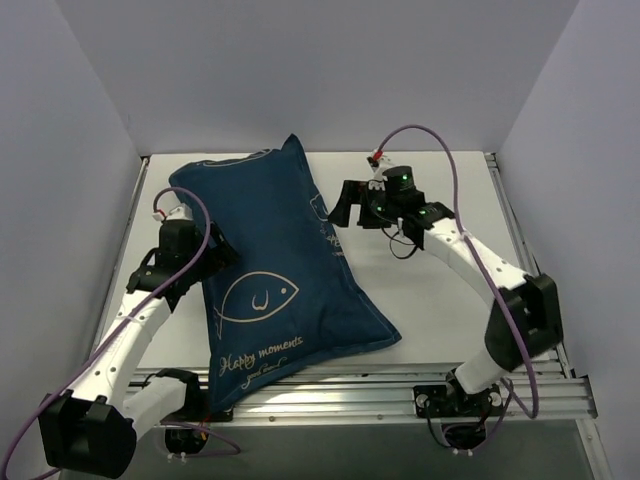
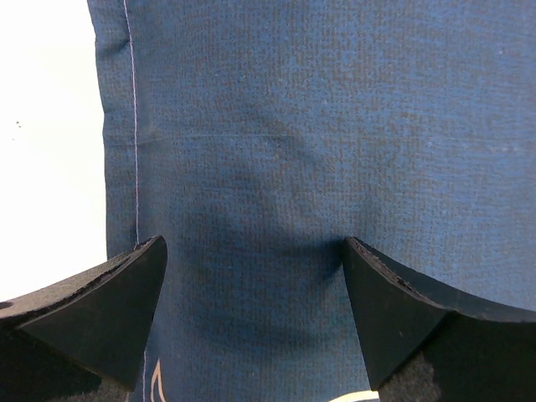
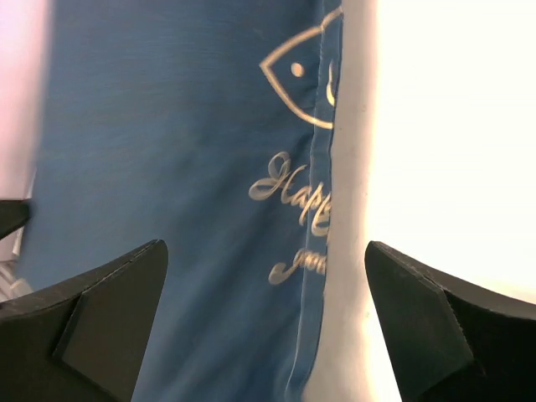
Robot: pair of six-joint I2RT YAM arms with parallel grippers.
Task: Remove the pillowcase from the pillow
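Observation:
The navy pillowcase (image 1: 275,275), printed with cream fish and script, lies diagonally across the table and wraps a plump form. The pillow itself is hidden inside it. My left gripper (image 1: 212,258) is open at the cover's left edge; in the left wrist view the gripper (image 2: 253,244) straddles the blue fabric (image 2: 318,126) just inside its stitched seam. My right gripper (image 1: 350,212) is open at the cover's right edge and holds nothing. In the right wrist view that gripper (image 3: 265,247) spans the pillowcase (image 3: 167,167) seam and a pale strip beside it; I cannot tell whether the strip is pillow or table.
The white table (image 1: 440,290) has grey walls on three sides. A metal rail (image 1: 400,390) runs along the near edge, where the arm bases stand. Purple cables loop off both arms.

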